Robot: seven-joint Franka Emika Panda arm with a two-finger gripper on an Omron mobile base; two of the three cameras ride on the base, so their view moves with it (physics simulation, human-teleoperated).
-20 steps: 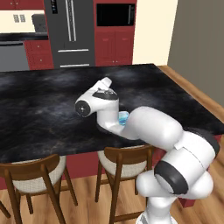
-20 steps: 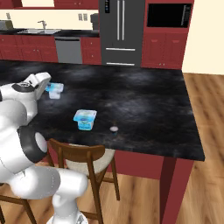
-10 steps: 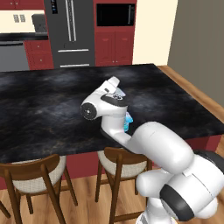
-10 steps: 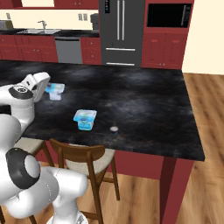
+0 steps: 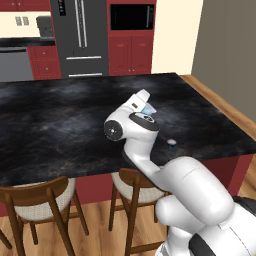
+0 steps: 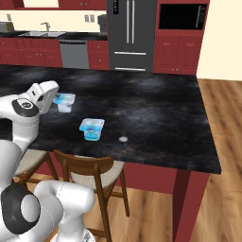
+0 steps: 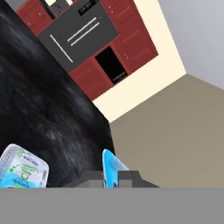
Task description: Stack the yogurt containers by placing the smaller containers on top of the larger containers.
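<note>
You have the black marbled stone counter (image 6: 156,108) before you, and on it the task's things. Over the last second the white arm has swung its hand further across the counter and turned the wrist, so the hand camera now looks nearly level toward the far wall.

The larger squarish light-blue yogurt tub with white-and-blue lid (image 6: 92,128) stands where it stood before, near the front edge and free on top. The small tapered light-blue yogurt cup (image 6: 64,101) is just at the gripper (image 5: 144,98). In the hand view a thin light-blue edge sits between the two dark finger tips, which are pressed nearly together on it, so I judge the cup is pinched by its rim or wall. Whether it is already off the counter I cannot tell.

If so, the pick-up is done and the carry to the tub remains. The tiny whitish round disc (image 6: 123,139) lies to the tub's right; you can ignore it.
</note>
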